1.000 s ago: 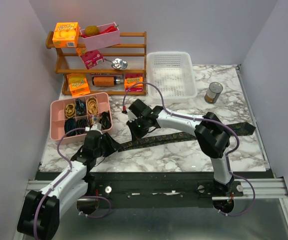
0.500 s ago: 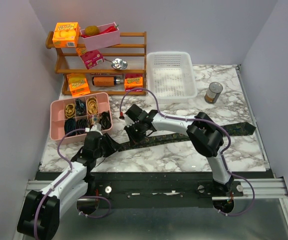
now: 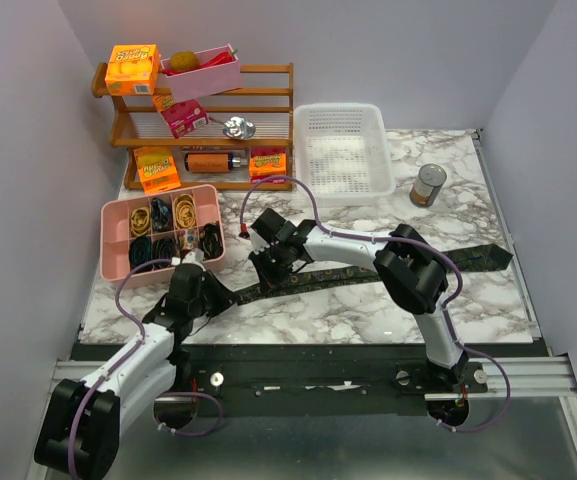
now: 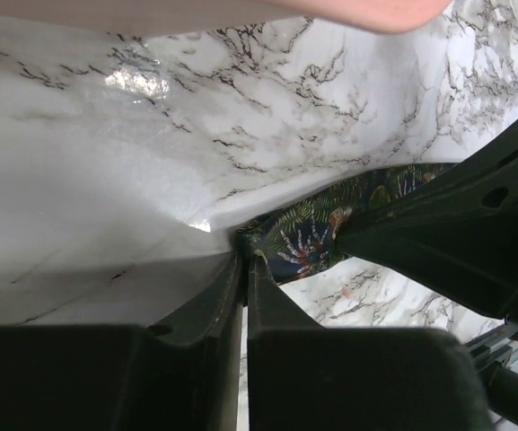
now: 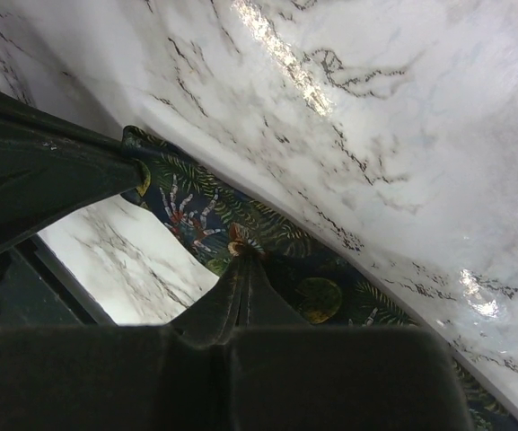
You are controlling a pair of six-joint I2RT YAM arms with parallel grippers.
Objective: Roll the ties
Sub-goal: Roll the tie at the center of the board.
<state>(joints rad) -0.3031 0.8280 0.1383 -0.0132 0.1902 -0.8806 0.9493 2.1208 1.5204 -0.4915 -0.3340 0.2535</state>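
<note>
One dark tie (image 3: 340, 276) with a leaf pattern lies flat across the marble table, its wide pointed end (image 3: 486, 258) at the right. My left gripper (image 3: 220, 291) is shut at the tie's narrow left end; in the left wrist view the fingertips (image 4: 257, 269) meet right at the fabric's edge (image 4: 308, 235). My right gripper (image 3: 279, 266) is shut a little further along, pinching a small pucker of the tie (image 5: 267, 224) at its tips (image 5: 241, 258). The left gripper's finger (image 5: 43, 180) shows close beside it.
A pink divided tray (image 3: 108, 245) of elastic loops stands just behind the left gripper. A wooden rack (image 3: 268, 125) with boxes is at the back left, a white basket (image 3: 378, 150) at the back middle, a tin can (image 3: 428, 185) to its right.
My right gripper has come down a little toward the table, its elbow following. The left gripper has barely moved.
</note>
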